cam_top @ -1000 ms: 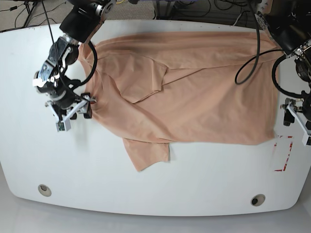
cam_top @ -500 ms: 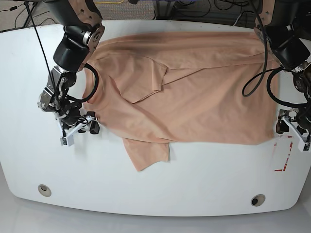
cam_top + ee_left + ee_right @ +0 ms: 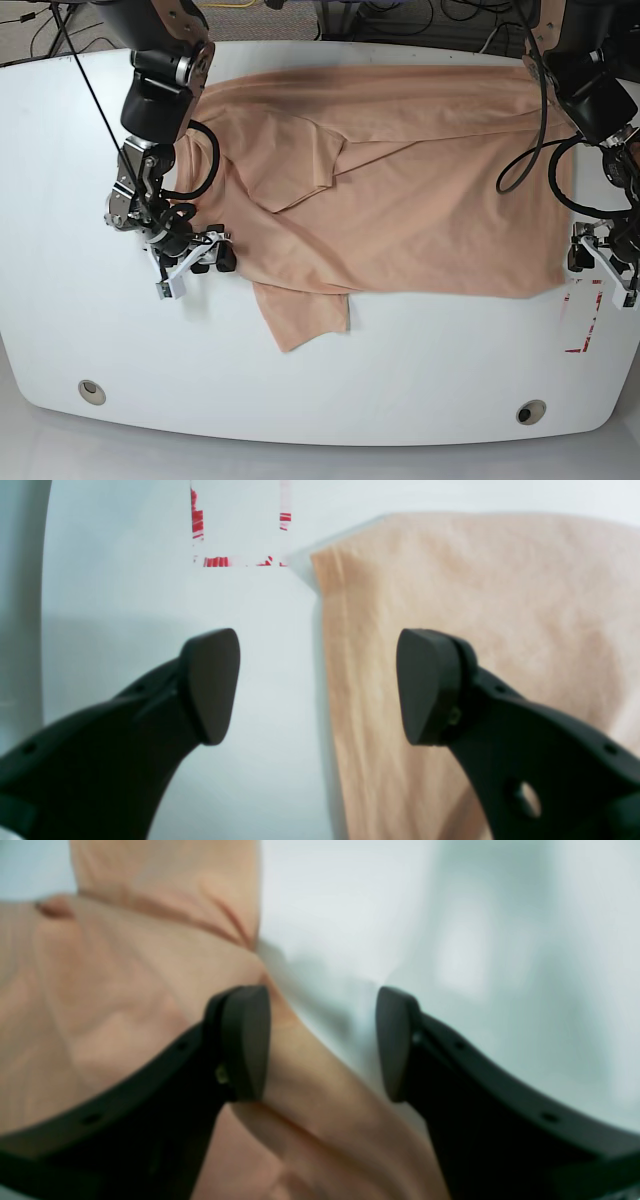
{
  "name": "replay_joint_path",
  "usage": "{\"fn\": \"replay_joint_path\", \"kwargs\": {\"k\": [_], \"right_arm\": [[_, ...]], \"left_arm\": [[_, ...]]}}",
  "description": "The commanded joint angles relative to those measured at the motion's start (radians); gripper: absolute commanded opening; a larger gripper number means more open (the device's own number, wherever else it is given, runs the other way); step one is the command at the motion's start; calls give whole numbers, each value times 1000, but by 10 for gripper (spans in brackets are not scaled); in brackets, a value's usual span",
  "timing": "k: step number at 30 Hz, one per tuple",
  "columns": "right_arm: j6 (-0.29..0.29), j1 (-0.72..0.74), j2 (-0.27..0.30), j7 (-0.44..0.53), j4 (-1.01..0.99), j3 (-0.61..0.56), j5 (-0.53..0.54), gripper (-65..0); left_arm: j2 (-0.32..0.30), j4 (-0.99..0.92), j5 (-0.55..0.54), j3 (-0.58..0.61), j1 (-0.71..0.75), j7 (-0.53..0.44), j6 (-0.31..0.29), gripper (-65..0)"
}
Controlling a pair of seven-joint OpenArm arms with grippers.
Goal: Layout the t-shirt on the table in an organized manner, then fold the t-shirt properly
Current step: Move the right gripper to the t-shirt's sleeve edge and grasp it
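The pale peach t-shirt [image 3: 420, 200] lies spread across the white table [image 3: 400, 380], with one sleeve [image 3: 300, 315] sticking out toward the front. In the base view my right gripper [image 3: 195, 268] sits at the shirt's left edge, just above that sleeve. Its wrist view shows the right gripper [image 3: 322, 1042] open, with a fold of the shirt [image 3: 125, 990] running between the fingers. My left gripper [image 3: 600, 265] hovers at the shirt's right edge. From the wrist, the left gripper [image 3: 317, 687] is partly open and straddles the hem of the shirt [image 3: 475, 595], one finger over bare table.
A red tape outline [image 3: 585, 320] marks the table beside the shirt's right front corner, and the same red tape outline [image 3: 240, 535] shows ahead of the left gripper. Two grey grommets [image 3: 91, 391] [image 3: 530, 412] sit near the front edge. Cables lie beyond the table's far edge.
My right gripper has travelled down and to the right along the shirt's left edge, toward the sleeve. My left gripper has shifted slightly inward at the shirt's right edge. The shirt has not moved.
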Motion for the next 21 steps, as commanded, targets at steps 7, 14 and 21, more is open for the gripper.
{"fn": "replay_joint_path", "kwargs": {"k": [7,14,21], "right_arm": [[7,-88,-64,-82,214,-89,1,-330],[7,-155,-67,-88,326,-155,1,-330],[7,-163,-52,-88,355,-190,-1,-336]], "left_arm": [[-18,20,-11,-1,-5,-24,-1,-190],[-18,20,-12,-1,9,-24,-1,-190],[-17,17,-12,-1,10,-24,-1,-190]]}}
